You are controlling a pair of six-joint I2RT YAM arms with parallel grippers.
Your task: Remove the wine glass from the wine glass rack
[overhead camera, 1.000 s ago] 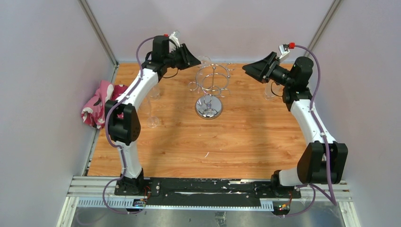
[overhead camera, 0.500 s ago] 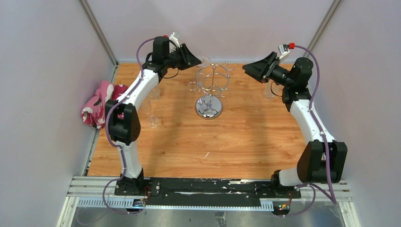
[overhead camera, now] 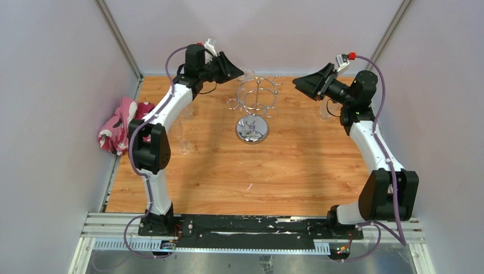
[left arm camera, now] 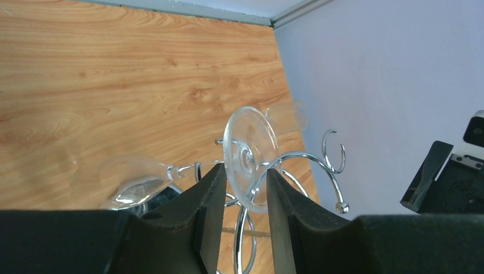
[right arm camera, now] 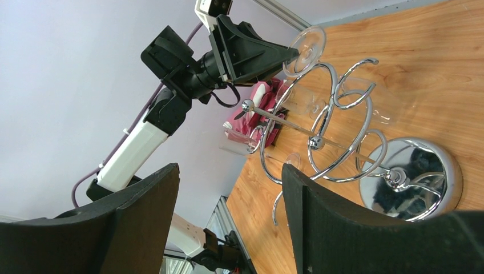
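The wine glass [left arm camera: 248,154] hangs upside down from a curled loop on the far-left side of the wine glass rack [overhead camera: 257,100], which stands on its shiny round base near the back middle of the table [overhead camera: 228,177]. In the left wrist view its round foot faces the camera and its stem runs off to the bowl lower left.

It looks thin, light and smooth, so I judge it brittle and slippery. It would crack under a hard squeeze or a knock against the wire. The stem just under the foot seems the safest hold. From there it should slide outward along the loop's open end rather than be pulled straight down.

The left gripper [left arm camera: 245,171] has its two fingers on either side of the foot, with a moderate gap between them. Whether they press on the glass or only bracket it I cannot tell, since part of the stem is hidden behind one finger. The right gripper [overhead camera: 299,83] hovers well off to the rack's right, jaws spread wide and holding nothing.

From the top camera the clear glass nearly vanishes against the wall and chrome. More clear glasses seem to stand on the table by the left arm and near the right arm, but their outlines are faint. A pink cloth [overhead camera: 117,131] lies at the left edge
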